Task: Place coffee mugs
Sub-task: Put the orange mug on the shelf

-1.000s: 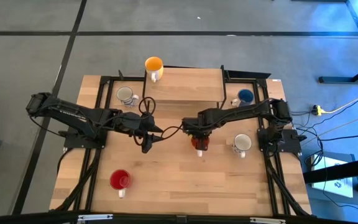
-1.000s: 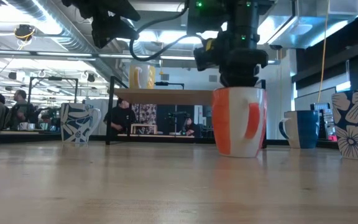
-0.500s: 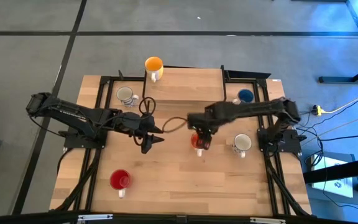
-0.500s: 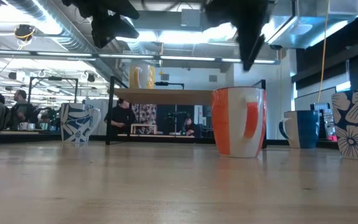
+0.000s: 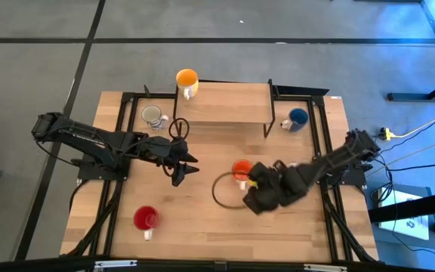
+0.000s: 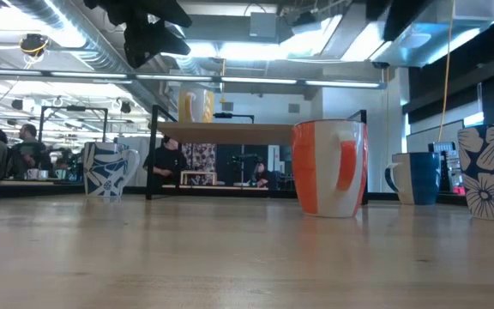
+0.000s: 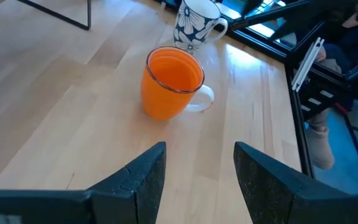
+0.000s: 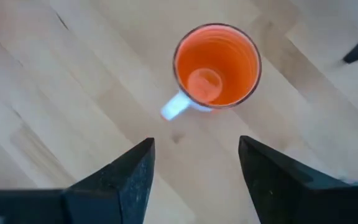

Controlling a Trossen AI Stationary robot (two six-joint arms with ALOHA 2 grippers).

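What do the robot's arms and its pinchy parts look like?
Both arms are dark, nearly black, built from jointed segments with black cables looping off them. The left arm ends in the left gripper, the right arm in the right gripper. Each has two broad, flat, matte black jaws with tapered tips.

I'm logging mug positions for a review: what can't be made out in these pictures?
- White ceramic mug with blue flowers: low view, cut off by the picture's edge; high view, covered by the right arm.
- Right claw: cut off by the top edge in the low view.
- Round red ceramic mug: absent from the low view.
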